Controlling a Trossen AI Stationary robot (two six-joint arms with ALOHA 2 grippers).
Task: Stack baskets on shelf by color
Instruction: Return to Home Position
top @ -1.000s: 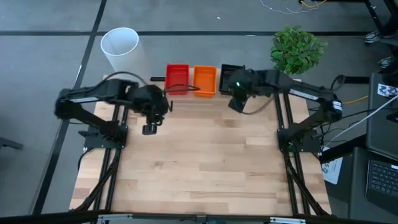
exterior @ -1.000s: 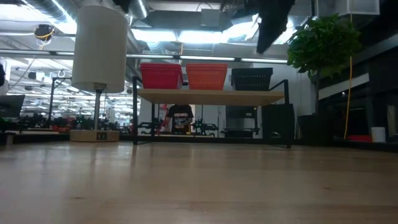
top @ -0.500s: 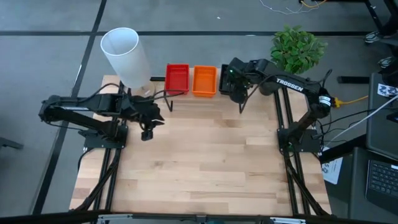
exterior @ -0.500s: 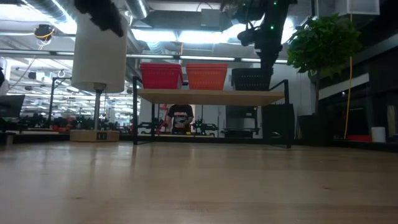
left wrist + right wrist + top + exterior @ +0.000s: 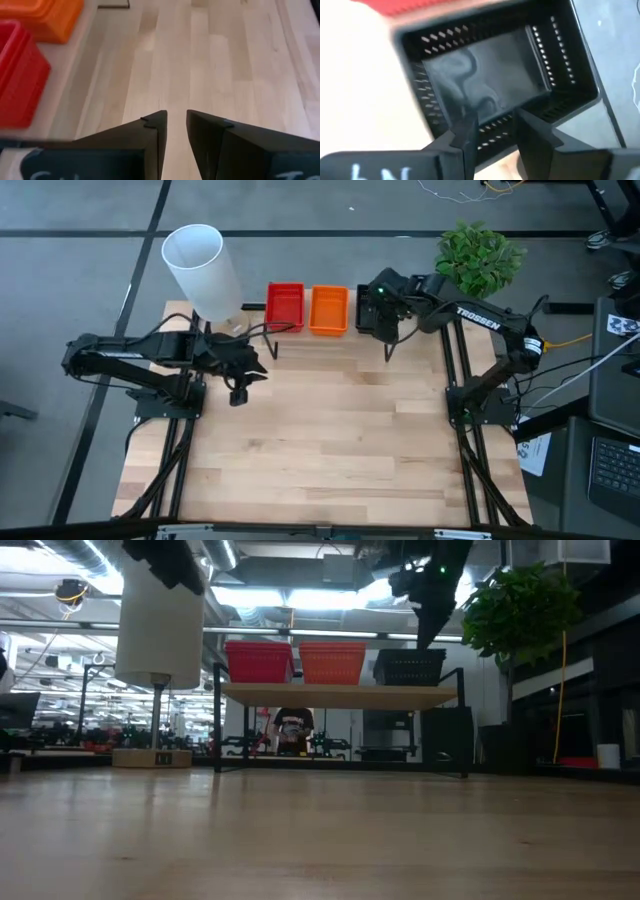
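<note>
On the shelf point(image 5: 340, 695) at the table's far edge stand three baskets: red point(image 5: 258, 662), orange point(image 5: 332, 662) and black point(image 5: 406, 667). My right gripper point(image 5: 496, 131) hangs open, slanting down over the black basket point(image 5: 490, 85), with its fingertips just above the basket's right wall. In the high view the right gripper point(image 5: 379, 320) hides most of the black basket. My left gripper point(image 5: 176, 131) is drawn back at the table's left, above bare wood. It is open by a narrow gap with nothing between its fingers. The red basket point(image 5: 17, 80) lies off to its side.
A white cylinder lamp point(image 5: 198, 258) stands at the far left. A green plant point(image 5: 478, 258) stands at the far right, beside the right arm. The tabletop point(image 5: 330, 440) in front of the shelf is bare wood.
My left gripper has sunk, tipping more level, then kept still. My right gripper has swung toward the far edge and now stands over the black basket. The baskets have kept their places.
</note>
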